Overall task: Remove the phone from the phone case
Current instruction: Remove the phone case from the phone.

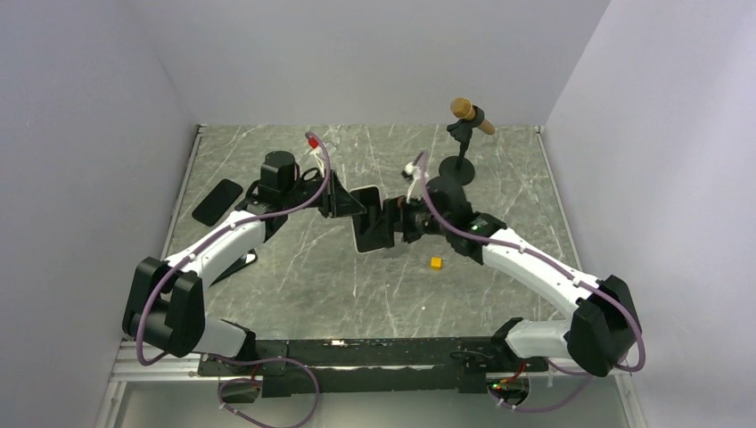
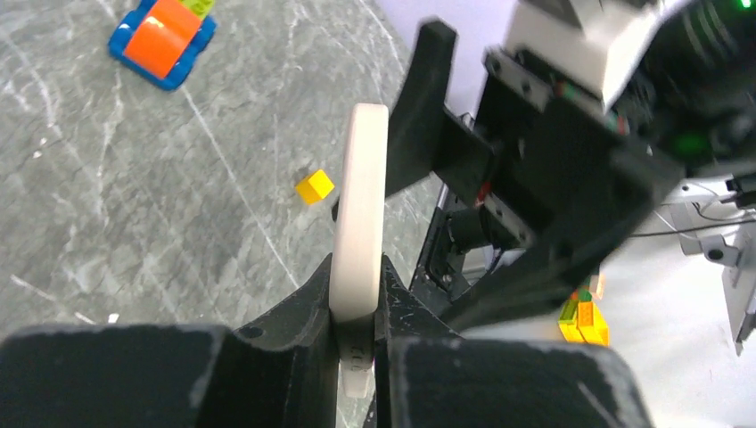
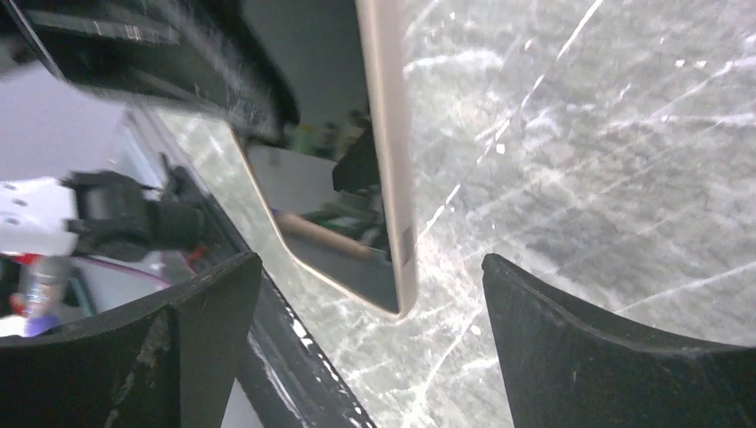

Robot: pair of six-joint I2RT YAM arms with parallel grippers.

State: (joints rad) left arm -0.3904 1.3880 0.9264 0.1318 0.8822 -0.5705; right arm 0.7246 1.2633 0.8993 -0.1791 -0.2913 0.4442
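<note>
The phone [image 1: 368, 223], a flat white slab with a pale gold rim and a dark glossy screen, hangs above the middle of the table. My left gripper [image 1: 343, 203] is shut on its end; the left wrist view has the phone [image 2: 359, 205] edge-on, pinched in my left gripper [image 2: 357, 285]. My right gripper [image 1: 397, 223] stands open at the phone's other side. In the right wrist view the phone [image 3: 385, 134] sits between the wide jaws of my right gripper [image 3: 370, 260], touching neither. A black flat slab that looks like the phone case [image 1: 217, 201] lies at the table's far left.
A microphone [image 1: 471, 114] on a black stand [image 1: 459, 165] rises at the back right. A small yellow block [image 1: 436, 263] lies just below my right wrist, also the yellow block [image 2: 315, 186]. A blue and orange toy [image 2: 162, 36] rests on the marble. White walls enclose three sides.
</note>
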